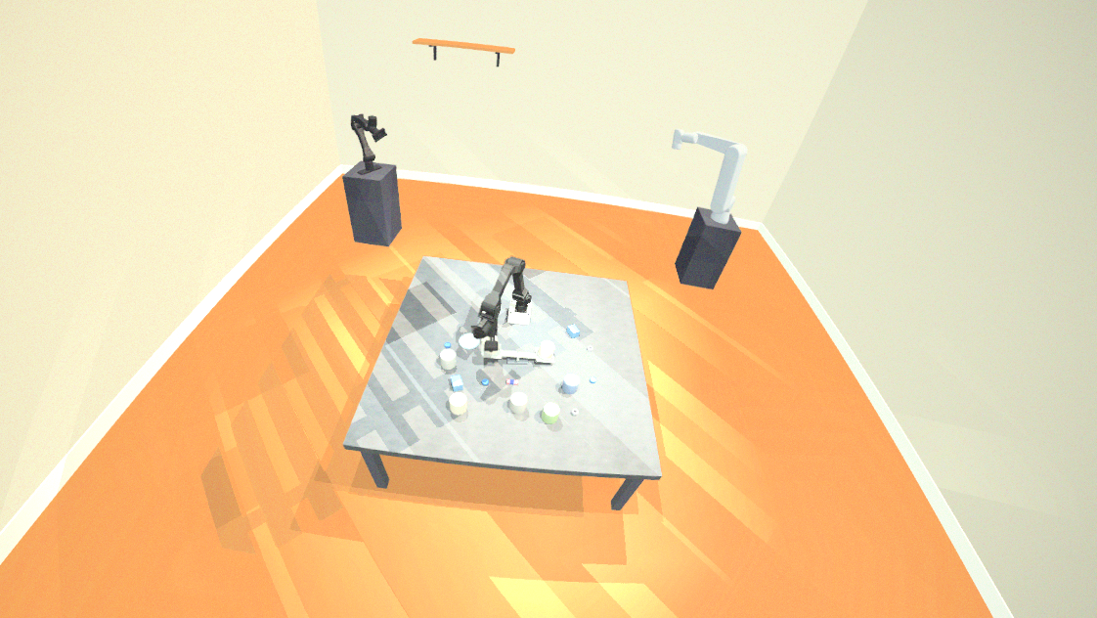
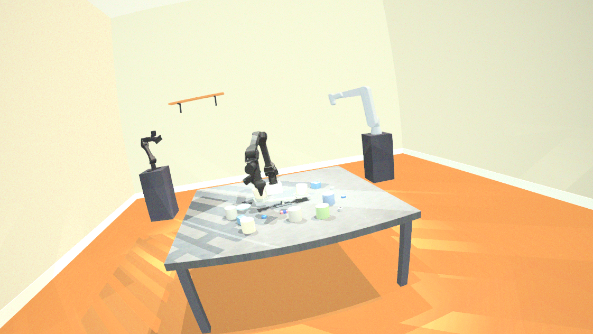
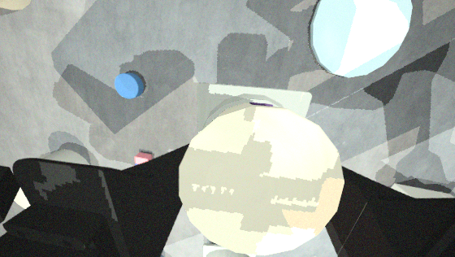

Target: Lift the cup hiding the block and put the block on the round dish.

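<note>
My gripper (image 1: 491,347) (image 2: 260,193) (image 3: 250,151) is shut on the cream cup at the left end of the balance (image 1: 523,354) (image 3: 300,98). The cup's round top (image 3: 260,163) fills the space between the black fingers in the wrist view. The balance's pale end plate shows below it; I cannot tell whether the cup is clear of it. A thin purple sliver (image 3: 261,104) shows at the cup's far edge. The other cup (image 1: 547,349) (image 2: 301,189) stands on the right end. The pale round dish (image 1: 467,341) (image 2: 243,206) (image 3: 361,37) lies left of the balance, with no block visible on it.
White cups (image 1: 448,358) (image 1: 458,403) (image 1: 518,402), a green cup (image 1: 549,414) and a blue cup (image 1: 570,384) stand around the balance. Blue blocks (image 1: 457,382) (image 1: 573,331), a blue disc (image 1: 485,381) (image 3: 129,85) and a pink piece (image 3: 143,158) lie on the table.
</note>
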`<act>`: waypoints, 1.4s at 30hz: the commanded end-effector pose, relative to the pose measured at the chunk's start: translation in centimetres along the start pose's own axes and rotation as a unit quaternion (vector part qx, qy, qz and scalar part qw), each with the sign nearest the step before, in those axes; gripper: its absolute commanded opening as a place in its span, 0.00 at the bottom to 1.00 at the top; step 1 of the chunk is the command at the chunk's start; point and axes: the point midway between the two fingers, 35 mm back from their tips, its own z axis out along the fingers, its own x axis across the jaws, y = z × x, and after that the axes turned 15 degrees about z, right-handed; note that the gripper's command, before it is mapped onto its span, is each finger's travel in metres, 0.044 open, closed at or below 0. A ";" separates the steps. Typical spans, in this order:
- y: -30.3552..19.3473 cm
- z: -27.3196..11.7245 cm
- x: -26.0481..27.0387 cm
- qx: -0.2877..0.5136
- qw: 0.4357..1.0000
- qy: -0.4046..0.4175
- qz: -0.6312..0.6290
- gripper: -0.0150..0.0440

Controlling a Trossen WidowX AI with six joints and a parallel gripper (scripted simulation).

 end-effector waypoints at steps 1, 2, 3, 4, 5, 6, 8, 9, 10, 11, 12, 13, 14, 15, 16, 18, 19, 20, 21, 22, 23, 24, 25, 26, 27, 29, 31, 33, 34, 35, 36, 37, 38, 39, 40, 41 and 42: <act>0.5 -1.3 0.6 -0.010 1.000 0.015 0.006 0.25; 0.5 -1.4 0.6 -0.010 1.000 0.015 0.006 0.25; 0.5 -1.5 0.6 -0.010 1.000 0.015 0.006 0.25; 0.5 -1.6 0.6 -0.010 1.000 0.015 0.006 0.25; 0.5 -1.8 0.6 -0.010 1.000 0.015 0.006 0.25; 0.5 -1.9 0.6 -0.010 1.000 0.015 0.006 0.25; 0.5 -2.2 0.6 -0.010 1.000 0.015 0.006 0.25; 0.5 -2.3 0.5 -0.010 1.000 0.015 0.006 0.25; 0.5 -2.4 0.5 -0.010 1.000 0.015 0.006 0.25; 0.5 -2.6 0.5 -0.010 1.000 0.015 0.006 0.25; 0.5 -2.7 0.5 -0.010 1.000 0.015 0.006 0.25; 0.5 -2.8 0.5 -0.010 1.000 0.015 0.006 0.25; 0.5 -2.9 0.5 -0.010 1.000 0.015 0.006 0.25; 0.5 -3.1 0.5 -0.010 1.000 0.015 0.006 0.25; 0.5 -3.2 0.5 -0.010 1.000 0.015 0.006 0.25; 0.5 -3.5 0.5 -0.010 1.000 0.015 0.006 0.25; 0.5 -3.6 0.4 -0.010 1.000 0.015 0.006 0.25; 0.5 -3.7 0.4 -0.010 1.000 0.015 0.006 0.25; 0.5 -3.9 0.4 -0.010 1.000 0.015 0.006 0.25; 0.4 -4.0 0.4 -0.010 1.000 0.015 0.006 0.25; 0.4 -4.1 0.4 -0.010 1.000 0.015 0.006 0.25; 0.4 -4.2 0.4 -0.010 1.000 0.015 0.006 0.25; 0.4 -4.4 0.4 -0.010 1.000 0.015 0.006 0.25; 0.4 -4.5 0.3 -0.010 1.000 0.015 0.006 0.25; 0.4 -4.6 0.3 -0.010 1.000 0.015 0.006 0.25; 0.4 -4.9 0.3 -0.010 1.000 0.015 0.006 0.25; 0.4 -5.1 0.2 -0.010 1.000 0.015 0.006 0.25; 0.4 -5.4 0.2 -0.010 1.000 0.015 0.006 0.25; 0.4 -5.5 0.2 -0.010 1.000 0.015 0.006 0.25; 0.4 -5.6 0.2 -0.010 1.000 0.015 0.006 0.25; 0.4 -5.8 0.1 -0.010 1.000 0.015 0.006 0.25; 0.4 -5.9 0.1 -0.010 1.000 0.015 0.006 0.25; 0.3 -6.0 0.1 -0.010 1.000 0.015 0.006 0.25; 0.3 -6.1 0.1 -0.010 1.000 0.015 0.006 0.25; 0.3 -6.3 0.0 -0.010 1.000 0.015 0.006 0.25; 0.3 -6.4 0.0 -0.010 1.000 0.015 0.006 0.25; 0.3 -6.5 0.0 -0.010 1.000 0.015 0.006 0.25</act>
